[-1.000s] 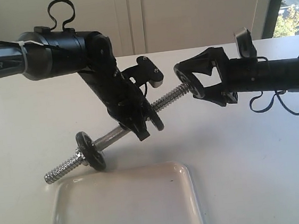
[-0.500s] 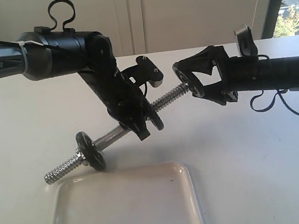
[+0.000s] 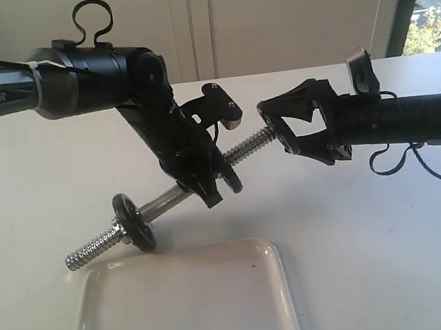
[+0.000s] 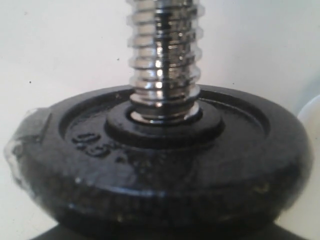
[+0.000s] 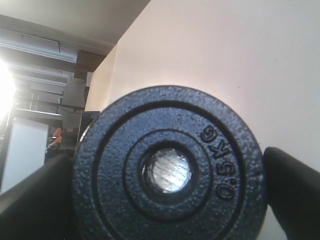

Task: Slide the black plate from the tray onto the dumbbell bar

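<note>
The black plate [image 3: 279, 130] stands on edge between the fingers of my right gripper [image 3: 281, 127], which is shut on it at the upper right tip of the dumbbell bar [image 3: 250, 146]. In the right wrist view the plate [image 5: 167, 165] is marked 0.5KG, and the bar's cut end [image 5: 167, 172] fills its centre hole. My left gripper [image 3: 211, 188] is shut on the bar's smooth middle and holds it tilted above the table. The white tray [image 3: 188, 302] lies empty at the front.
A second black disc [image 3: 133, 221] sits on the bar's lower left part. A third disc [image 3: 231, 176] sits on the bar beside the left gripper, seen close up with the threaded end beyond it. A window is at far right.
My right gripper has shifted slightly with the plate at the bar's tip. The left arm and the bar have held still.
</note>
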Tool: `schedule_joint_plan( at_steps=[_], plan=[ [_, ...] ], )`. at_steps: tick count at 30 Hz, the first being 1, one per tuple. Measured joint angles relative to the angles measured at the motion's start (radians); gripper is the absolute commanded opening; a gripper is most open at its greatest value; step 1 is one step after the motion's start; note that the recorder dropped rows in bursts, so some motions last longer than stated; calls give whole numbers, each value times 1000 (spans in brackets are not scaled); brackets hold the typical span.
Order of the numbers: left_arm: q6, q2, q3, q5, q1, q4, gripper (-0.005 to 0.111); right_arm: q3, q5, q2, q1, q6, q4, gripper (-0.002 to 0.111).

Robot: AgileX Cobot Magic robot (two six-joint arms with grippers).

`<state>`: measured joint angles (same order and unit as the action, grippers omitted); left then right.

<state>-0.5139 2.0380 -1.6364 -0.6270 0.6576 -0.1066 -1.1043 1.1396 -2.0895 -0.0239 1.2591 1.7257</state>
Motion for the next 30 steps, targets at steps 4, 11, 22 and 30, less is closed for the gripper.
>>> schedule_joint_plan(
  at_steps=[4, 11, 22, 30],
  plan=[
    [0, 0, 0, 0, 0, 0, 0, 0, -16, 0, 39, 4, 2, 0],
    [2, 0, 0, -4, 0, 0, 0, 0, -49, 0, 105, 8, 12, 0],
    [7, 0, 0, -4, 0, 0, 0, 0, -74, -31, 205, 5, 46, 0],
    [12, 0, 0, -15, -3, 6, 0, 0, -74, -40, 216, 5, 59, 47]
  ],
)
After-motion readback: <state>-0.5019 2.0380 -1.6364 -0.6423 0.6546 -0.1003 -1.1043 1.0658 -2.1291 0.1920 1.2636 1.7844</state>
